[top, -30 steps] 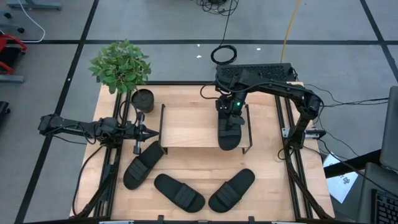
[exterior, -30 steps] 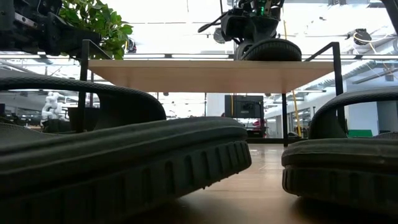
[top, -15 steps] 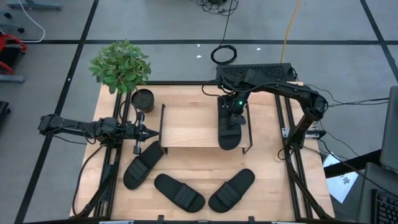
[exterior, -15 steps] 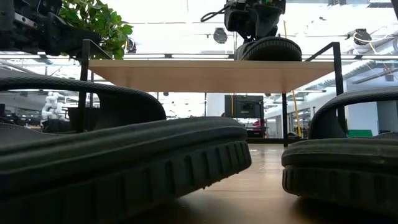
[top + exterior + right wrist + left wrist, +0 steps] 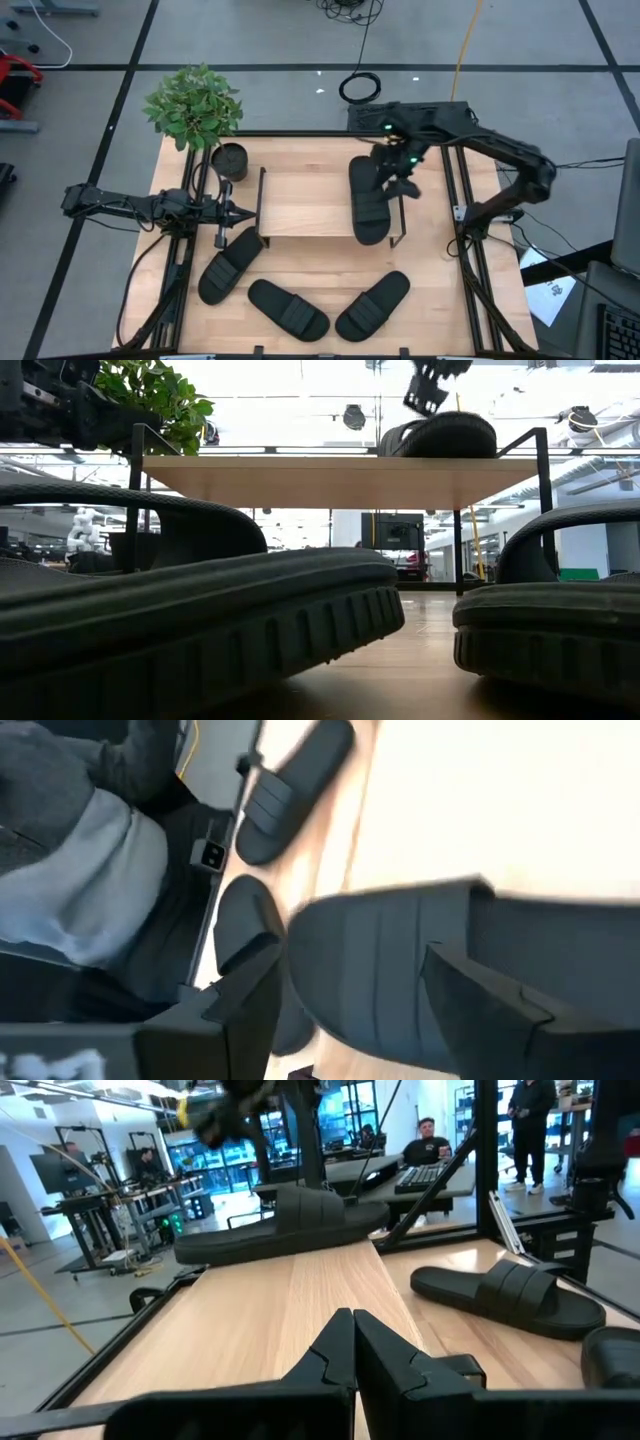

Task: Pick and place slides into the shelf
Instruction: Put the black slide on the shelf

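1. Shelf (image 5: 305, 200): stands at mid-table, light top board between thin black side frames; top board at upper frame in the low view (image 5: 340, 478).
2. Slide on shelf (image 5: 367, 200): lies lengthwise at the right end of the top board, just beside the right side frame; appears in the low view (image 5: 445, 435) resting flat on the board, and in the left wrist view (image 5: 290, 1225) at the far end of the board.
3. Right gripper (image 5: 400, 172): hangs above the shelf's right rear corner, directly above the slide and clear of it; jaws spread apart, holding nothing. In the right wrist view (image 5: 350, 990) both fingers stand wide with the ribbed strap visible between and beyond them, no contact evident. In the low view (image 5: 432, 382) raised above the slide, apart from it.
4. Left gripper (image 5: 240, 212): parked at the shelf's left side frame, pointing toward the board; jaws closed on nothing, fingertips pressed together in the left wrist view (image 5: 352, 1342).
5. Three more slides on the table in front of the shelf: left slide (image 5: 230, 264), angled, near the left gripper; middle slide (image 5: 288, 309); right slide (image 5: 373, 305). Middle and right almost meet at the front edge.
6. Plant (image 5: 193, 106): at the table's rear left corner, with a dark pot (image 5: 229, 160) just beside it.
7. Person seated in the room beyond the table, seen in the left wrist view (image 5: 425, 1142).
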